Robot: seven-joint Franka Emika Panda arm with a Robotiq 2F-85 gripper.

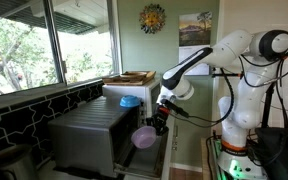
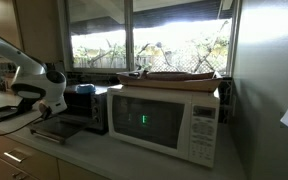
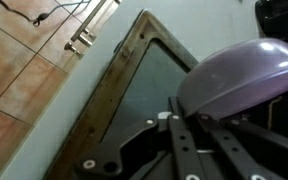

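Currently gripper [image 1: 157,124] pinching purple bowl [image 1: 144,136] by rim, over open toaster oven door [image 3: 134,95].

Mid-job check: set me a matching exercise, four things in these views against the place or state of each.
Things:
1. purple bowl
2. wooden tray
3. blue object
4. toaster oven door

Places or states:
A. on top of the toaster oven
B. folded open
C. in the gripper
D. on top of the microwave

Pairs: 1-C, 2-D, 3-A, 4-B.
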